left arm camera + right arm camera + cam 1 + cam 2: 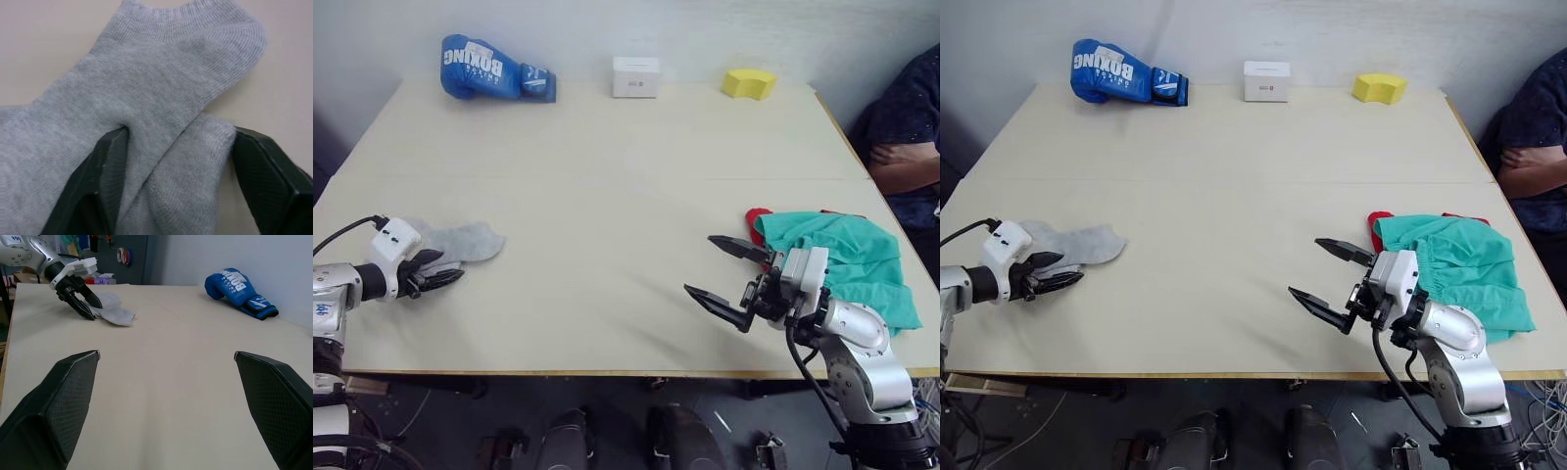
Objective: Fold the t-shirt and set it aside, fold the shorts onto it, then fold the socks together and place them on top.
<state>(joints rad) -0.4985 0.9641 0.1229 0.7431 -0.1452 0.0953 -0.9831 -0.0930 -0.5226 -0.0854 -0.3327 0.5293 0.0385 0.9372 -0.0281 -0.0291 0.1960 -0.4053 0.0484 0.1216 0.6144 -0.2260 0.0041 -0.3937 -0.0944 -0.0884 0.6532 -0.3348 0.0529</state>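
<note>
closing in on the last garment now: the left gripper (445, 279) sits low at the near left of the table (607, 176) with its fingers around a bunched fold of the socks (460, 242), and the left wrist view shows grey knit between the two black pads, so the jaws are closing on the cloth rather than gripping it yet. the socks lie flat otherwise, spread toward the middle of the table from the gripper. over on the right, the shorts (842, 259) sit in a teal heap at the near right edge, and a sliver of the red t-shirt (758, 217) peeks out from under them on the side facing the table's middle, so by the look of it the shirt and shorts steps are done and stacked. the right gripper (727, 277) hangs just beside that pile, jaws spread wide and holding nothing, pointing across toward the left arm. what's left, as i read it, is pairing the socks into a fold and carrying them well across the table to land on top of the shorts. along the far edge sit a blue boxing glove (494, 69), a small white box (635, 76) and a yellow sponge (750, 83), all clear of the work, and a person's arm (906, 157) shows at the right side.
</note>
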